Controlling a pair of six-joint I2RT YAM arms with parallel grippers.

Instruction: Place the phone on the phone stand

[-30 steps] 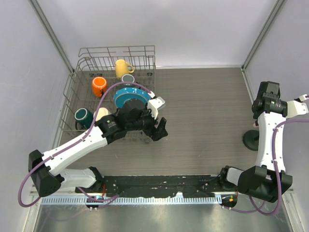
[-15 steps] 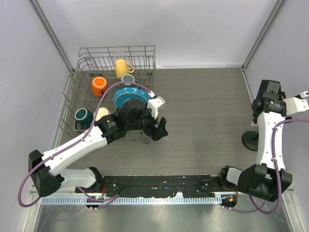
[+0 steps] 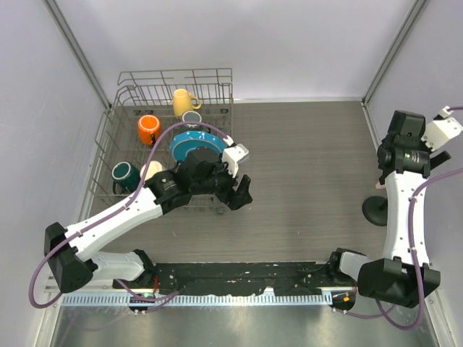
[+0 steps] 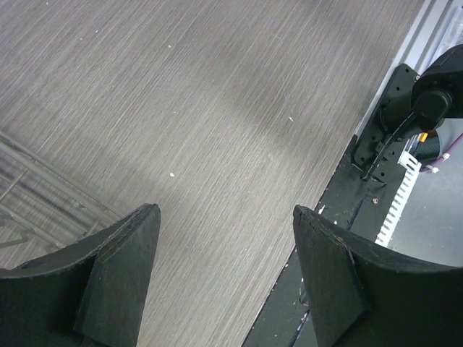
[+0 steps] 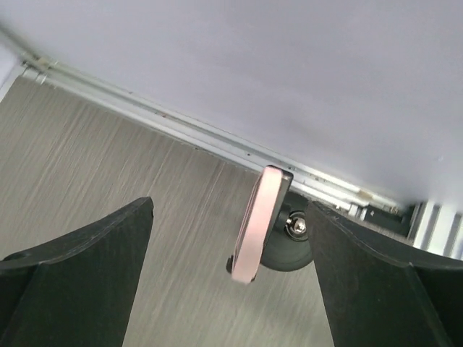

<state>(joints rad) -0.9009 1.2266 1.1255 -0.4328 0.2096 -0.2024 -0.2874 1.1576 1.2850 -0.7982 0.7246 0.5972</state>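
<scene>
In the right wrist view the phone (image 5: 257, 220) shows edge-on, its pale pink case edge toward me. It leans upright in the cradle of the black phone stand (image 5: 288, 253), close to the right wall rail. My right gripper (image 5: 230, 206) is open, with one finger (image 5: 87, 260) well to each side of the phone and touching nothing. From above, the stand's round base (image 3: 376, 210) sits at the table's right edge, and my right arm hides most of the phone. My left gripper (image 3: 239, 195) hovers open and empty over bare table (image 4: 217, 108) beside the dish rack.
A wire dish rack (image 3: 130, 94) at the back left holds an orange mug (image 3: 148, 129), a yellow mug (image 3: 184, 102), a teal mug (image 3: 124, 176) and a teal plate (image 3: 189, 142). Walls close in the left, back and right sides. The black base rail (image 3: 239, 278) runs along the near edge.
My right gripper has opened off the phone and drawn back and up toward the right wall, leaving the phone on the stand. The left arm has hardly moved.
</scene>
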